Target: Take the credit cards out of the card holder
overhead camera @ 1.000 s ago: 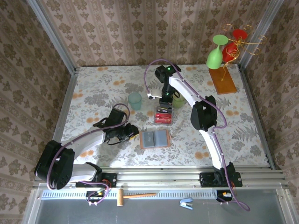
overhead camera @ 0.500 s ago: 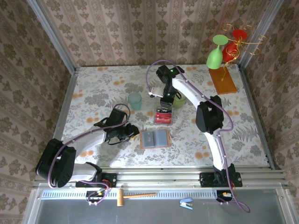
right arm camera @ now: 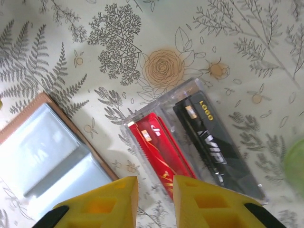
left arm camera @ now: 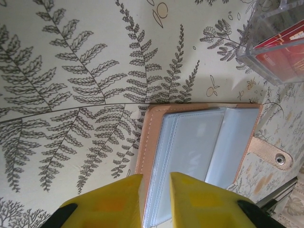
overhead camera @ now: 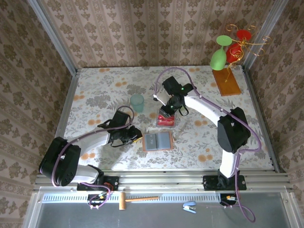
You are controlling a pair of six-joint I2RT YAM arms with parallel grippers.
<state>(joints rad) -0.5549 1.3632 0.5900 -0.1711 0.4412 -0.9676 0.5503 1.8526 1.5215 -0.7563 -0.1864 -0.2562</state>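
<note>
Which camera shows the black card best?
The right wrist view: the black card lies sharp in the clear tray, lettering readable. The top view leaves it too small to pick out; the left wrist view catches the tray's red end.

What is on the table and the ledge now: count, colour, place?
card holder: one, tan, open, near middle of table
clear box: one, behind the card holder
cards: a few red, one black, in the clear box
teal cup: one, left of the box
stand: one, gold wire, orange base, far right corner
glasses: one green, one red, on the stand
hammer: one, wooden, near ledge
stapler: one, blue, near ledge
left gripper: yellow, open, over the card holder
right gripper: yellow, open, over the box
</note>
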